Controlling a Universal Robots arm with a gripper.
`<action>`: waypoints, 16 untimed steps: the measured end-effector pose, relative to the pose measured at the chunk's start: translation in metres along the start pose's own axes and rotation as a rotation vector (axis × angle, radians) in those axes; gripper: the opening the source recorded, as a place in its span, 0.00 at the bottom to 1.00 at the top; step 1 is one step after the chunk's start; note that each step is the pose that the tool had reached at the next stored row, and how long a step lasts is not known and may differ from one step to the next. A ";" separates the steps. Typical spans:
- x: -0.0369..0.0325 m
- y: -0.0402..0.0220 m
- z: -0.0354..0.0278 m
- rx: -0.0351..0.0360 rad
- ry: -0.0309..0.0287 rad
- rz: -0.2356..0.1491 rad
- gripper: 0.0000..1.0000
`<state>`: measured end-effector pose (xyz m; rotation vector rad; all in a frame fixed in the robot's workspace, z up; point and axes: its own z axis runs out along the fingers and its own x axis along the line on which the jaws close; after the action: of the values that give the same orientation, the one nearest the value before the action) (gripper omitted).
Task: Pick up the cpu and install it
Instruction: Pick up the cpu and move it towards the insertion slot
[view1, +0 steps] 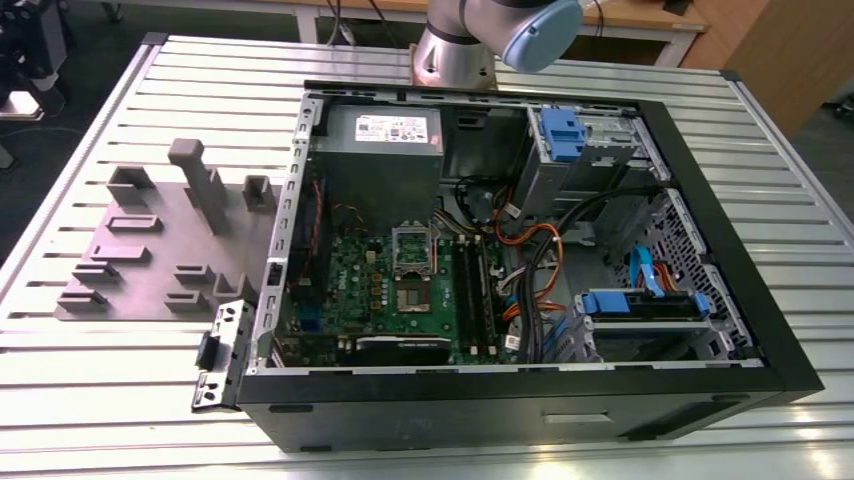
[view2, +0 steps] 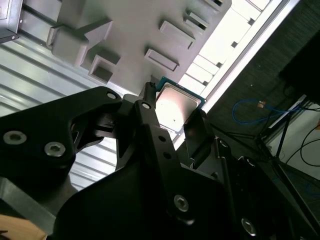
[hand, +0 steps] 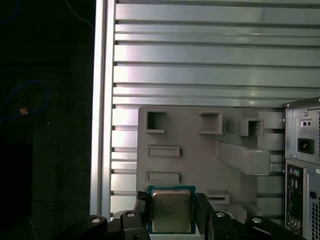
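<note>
First wrist view: one cpu (hand: 171, 211) held fast in the end effector (hand: 172, 204), seemingly over one grey fixture plate (hand: 200, 160).

Shiny metal cpu (hand: 171, 211); matt grey, seemingly plastic fixture (hand: 200, 165).

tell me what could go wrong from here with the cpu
The cpu seems pinched only by two edges in the gripper, so it might tilt or slip. The motherboard lies deep in the computer case beside loose cables, which the gripper could snag.
</note>
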<state>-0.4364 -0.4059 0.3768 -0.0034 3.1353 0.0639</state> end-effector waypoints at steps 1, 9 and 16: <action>0.0000 0.0001 -0.0009 0.0002 0.0000 0.000 0.47; -0.0023 0.0002 -0.0027 0.0033 0.0000 0.000 0.47; -0.0024 -0.0024 -0.0028 0.0034 0.0000 0.000 0.47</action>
<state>-0.4341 -0.4084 0.3795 -0.0031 3.1354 0.0586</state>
